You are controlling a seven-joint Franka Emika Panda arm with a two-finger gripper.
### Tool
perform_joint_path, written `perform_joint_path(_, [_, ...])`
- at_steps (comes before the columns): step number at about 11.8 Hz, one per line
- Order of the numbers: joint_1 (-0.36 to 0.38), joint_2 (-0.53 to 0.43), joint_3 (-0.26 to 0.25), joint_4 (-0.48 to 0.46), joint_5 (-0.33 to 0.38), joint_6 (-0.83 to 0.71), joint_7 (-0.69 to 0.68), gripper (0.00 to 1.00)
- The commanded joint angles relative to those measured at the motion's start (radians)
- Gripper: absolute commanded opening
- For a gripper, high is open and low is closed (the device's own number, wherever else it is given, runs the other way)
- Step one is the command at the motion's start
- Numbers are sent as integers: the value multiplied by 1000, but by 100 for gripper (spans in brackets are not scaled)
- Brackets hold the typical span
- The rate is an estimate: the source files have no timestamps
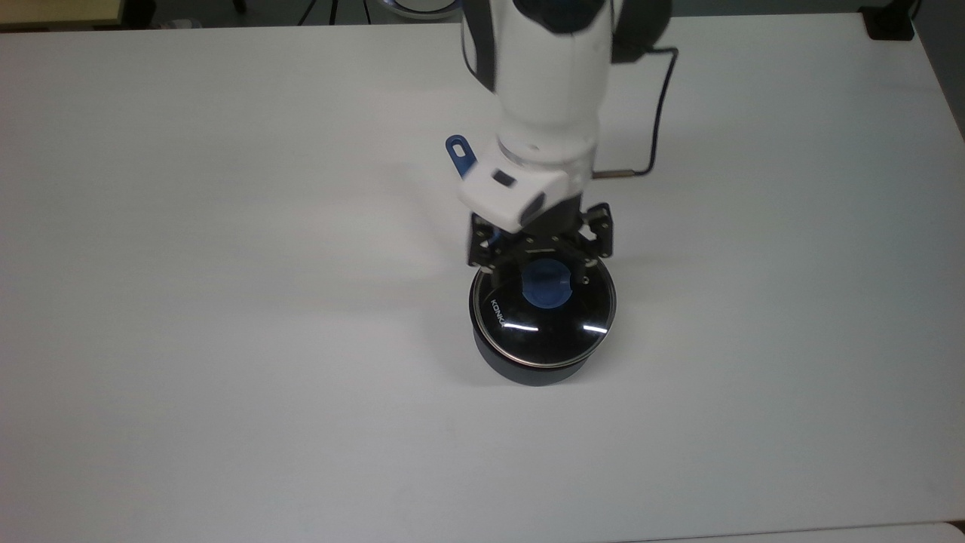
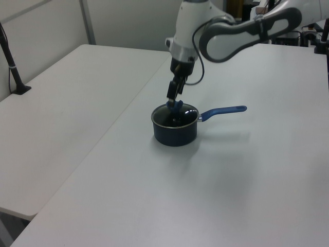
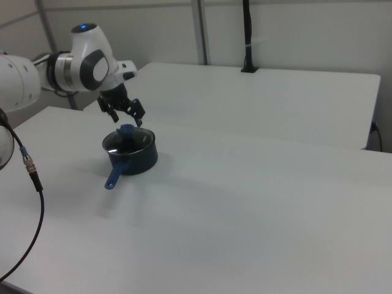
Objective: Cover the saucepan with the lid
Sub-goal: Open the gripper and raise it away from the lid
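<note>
The saucepan (image 1: 528, 368) stands on the white table, dark navy, its blue handle (image 1: 457, 148) running back under the arm. The glass lid (image 1: 544, 329) lies level on its rim, blue knob (image 1: 548, 285) in the centre. My gripper (image 1: 540, 259) hangs just above the knob, open, its fingers spread either side and clear of the knob. In the left view the gripper (image 2: 174, 95) is above the lid (image 2: 175, 118) and saucepan (image 2: 175, 134). In the right view the gripper (image 3: 126, 119) hovers over the lidded saucepan (image 3: 136, 160), fingers apart.
A black cable (image 1: 661, 105) loops from the wrist on the top view's right. A black clamp (image 1: 889, 23) sits at the table's far right corner. A second table with a black post (image 3: 247, 37) adjoins behind in the right view.
</note>
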Motion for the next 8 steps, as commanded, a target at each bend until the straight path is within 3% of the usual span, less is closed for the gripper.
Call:
perform_joint_path(1, [-56, -192, -7, -125, -13, -141, 5, 100])
perform_joint_path(3, [-104, -327, -5, -199, -57, -293, 5, 100])
perform_joint_path(5, [-173, -427, 5, -239, -54, -375, -38, 100])
perform_joint_path(8, [-218, -497, 5, -242, -40, -474, -110, 100])
